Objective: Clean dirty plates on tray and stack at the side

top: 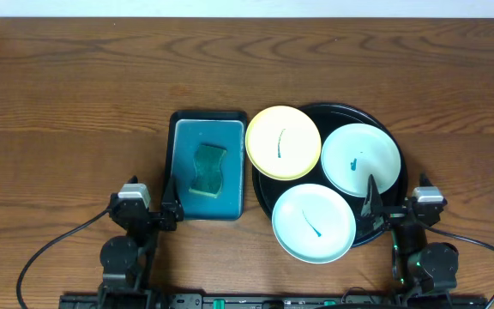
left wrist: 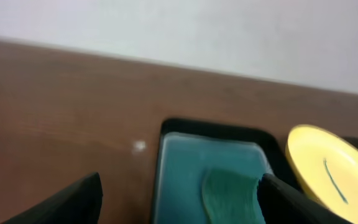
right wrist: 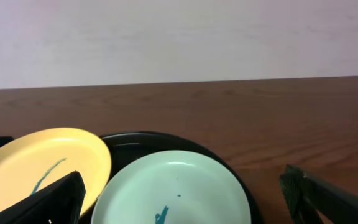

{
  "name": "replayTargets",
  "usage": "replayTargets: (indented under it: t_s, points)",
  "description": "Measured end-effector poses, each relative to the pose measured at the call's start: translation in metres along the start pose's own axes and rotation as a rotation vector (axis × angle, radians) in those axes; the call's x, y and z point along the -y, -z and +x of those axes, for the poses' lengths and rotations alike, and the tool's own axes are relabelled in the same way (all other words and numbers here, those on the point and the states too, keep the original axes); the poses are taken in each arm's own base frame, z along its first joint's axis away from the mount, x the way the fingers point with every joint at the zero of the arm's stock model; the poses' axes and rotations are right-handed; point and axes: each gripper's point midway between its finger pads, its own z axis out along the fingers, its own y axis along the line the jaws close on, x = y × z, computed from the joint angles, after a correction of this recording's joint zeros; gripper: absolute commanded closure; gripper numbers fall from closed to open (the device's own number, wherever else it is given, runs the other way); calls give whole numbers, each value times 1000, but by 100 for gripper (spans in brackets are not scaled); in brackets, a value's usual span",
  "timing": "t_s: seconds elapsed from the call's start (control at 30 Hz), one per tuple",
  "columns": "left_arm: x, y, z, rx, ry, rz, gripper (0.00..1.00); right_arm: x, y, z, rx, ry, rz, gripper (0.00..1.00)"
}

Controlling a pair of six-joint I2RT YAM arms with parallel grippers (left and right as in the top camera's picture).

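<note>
Left pincer point(left wrist: 178, 190) and right pincer point(right wrist: 182, 183) both stand spread, empty. The large round black tray point(top: 262, 190) on the wooden tabletop point(top: 75, 103) holds three teal-smeared round plastic plates point(top: 360, 159) (the pale yellow plate point(top: 283, 142) overhangs its rim).

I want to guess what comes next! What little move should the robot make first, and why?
Probably the left claw, open and empty, should dip to the sponge lying in the teal dish just to the right of it. The yellow plate and two mint plates carry teal smears, and nothing holds the sponge yet.
</note>
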Motion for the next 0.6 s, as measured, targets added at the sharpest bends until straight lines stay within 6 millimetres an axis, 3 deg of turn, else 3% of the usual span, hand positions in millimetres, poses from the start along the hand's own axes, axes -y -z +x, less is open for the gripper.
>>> replayTargets:
  t_s: [0.13,0.37,0.6]
  points:
    - [-2,1,14,-114,28,-20,20,-1,-1,6,-28,1,-6,1]
    - [3,1,-10,-229,37,-45,20,-1,-5,28,-150,5,-4,1]
    - [4,-5,-15,-419,41,-85,20,-2,-12,18,-271,-8,5,1]
